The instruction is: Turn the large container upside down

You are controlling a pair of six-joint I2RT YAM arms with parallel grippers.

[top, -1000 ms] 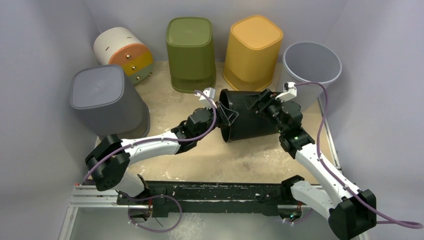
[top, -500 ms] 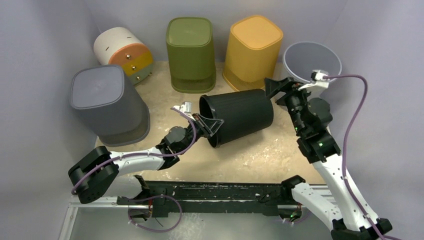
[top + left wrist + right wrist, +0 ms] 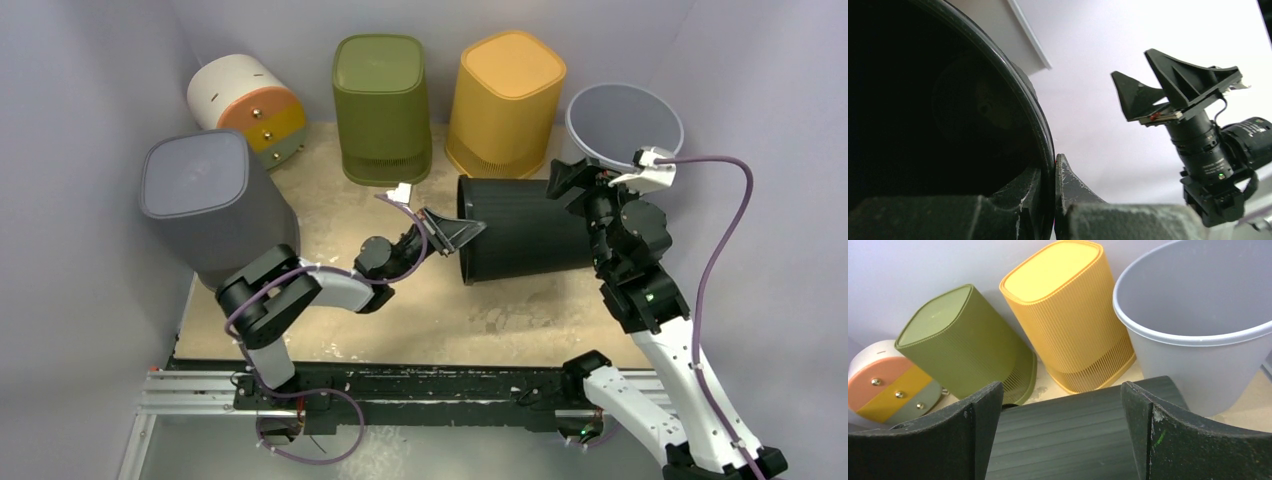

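The large black ribbed container [image 3: 520, 238] lies on its side in the middle of the table, mouth to the left. My left gripper [image 3: 455, 232] is shut on the container's rim, one finger inside the mouth and one outside. In the left wrist view the rim [image 3: 1044, 135] is pinched at the left gripper [image 3: 1054, 165]. My right gripper [image 3: 575, 180] is open and empty, just above the container's closed end. In the right wrist view the container's side [image 3: 1068, 435] shows between and below the spread fingers of the right gripper [image 3: 1060, 387].
A dark grey upturned bin [image 3: 200, 195] stands at the left. A white round drawer unit [image 3: 245, 105], a green bin [image 3: 382, 95] and a yellow bin [image 3: 505, 100] line the back. A light grey open bucket [image 3: 625, 125] stands at the back right, close to the right arm.
The container has shifted right and levelled out, its mouth still gripped by the left gripper. The left arm has risen a little. The right gripper has let go of the base end and risen above it.
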